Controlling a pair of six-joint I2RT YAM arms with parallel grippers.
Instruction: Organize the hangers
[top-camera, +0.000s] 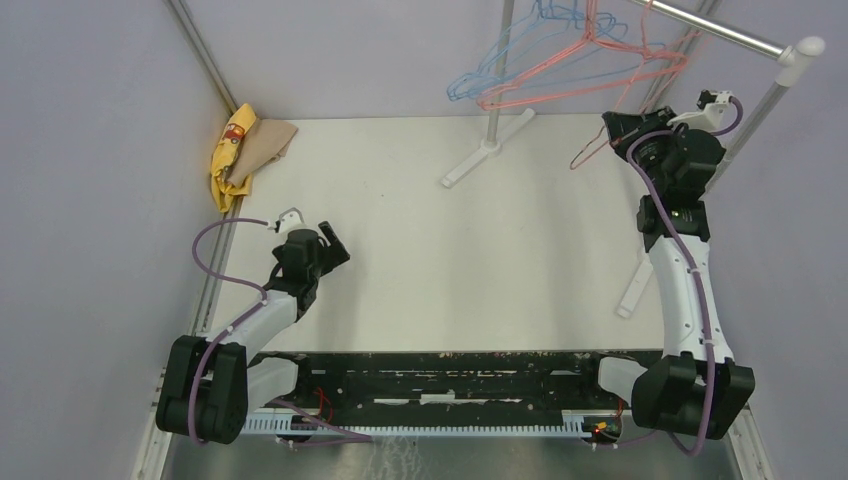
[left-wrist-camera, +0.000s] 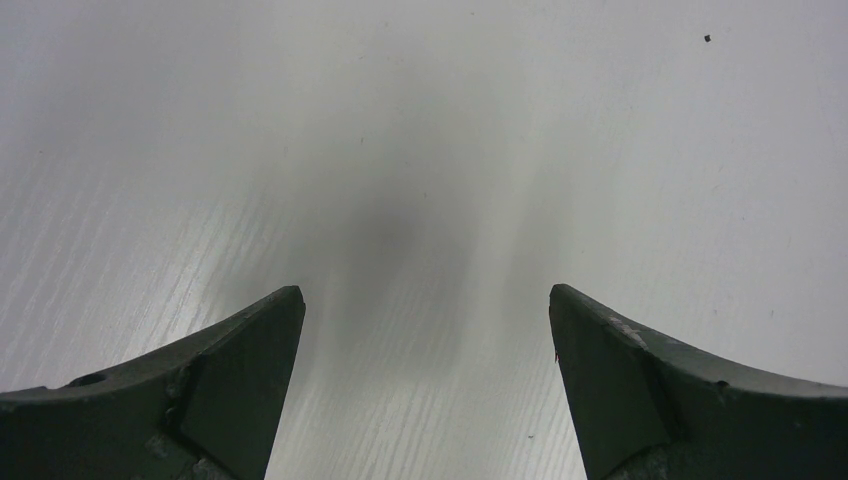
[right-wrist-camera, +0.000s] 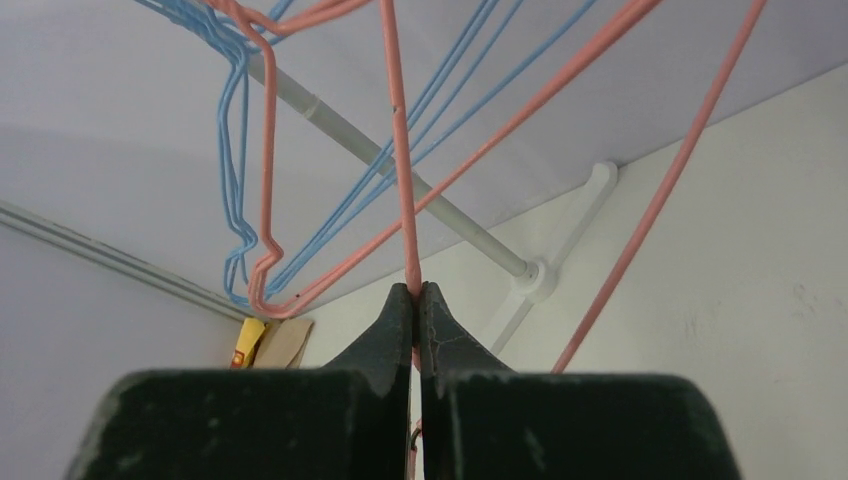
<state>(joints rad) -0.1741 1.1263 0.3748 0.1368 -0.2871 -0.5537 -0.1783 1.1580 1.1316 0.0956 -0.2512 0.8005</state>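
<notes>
Pink wire of one hanger (right-wrist-camera: 398, 150) is pinched between the fingers of the right gripper (right-wrist-camera: 416, 290). They are pressed together on it, with only the strand's own thickness separating the tips. The held strand runs straight up from the tips toward the bunch above. The other pink hangers (right-wrist-camera: 268, 160) and the light blue hangers (right-wrist-camera: 232, 130) hang crowded together on the rack rail (top-camera: 715, 26), above the far right of the table (top-camera: 400, 200). The left gripper (left-wrist-camera: 427, 300) has its fingers spread wide with nothing between them (only bare white tabletop below). It sits low at the near left, well apart from the rack. A yellow cloth (top-camera: 232, 150) lies bunched in the far-left corner.
</notes>
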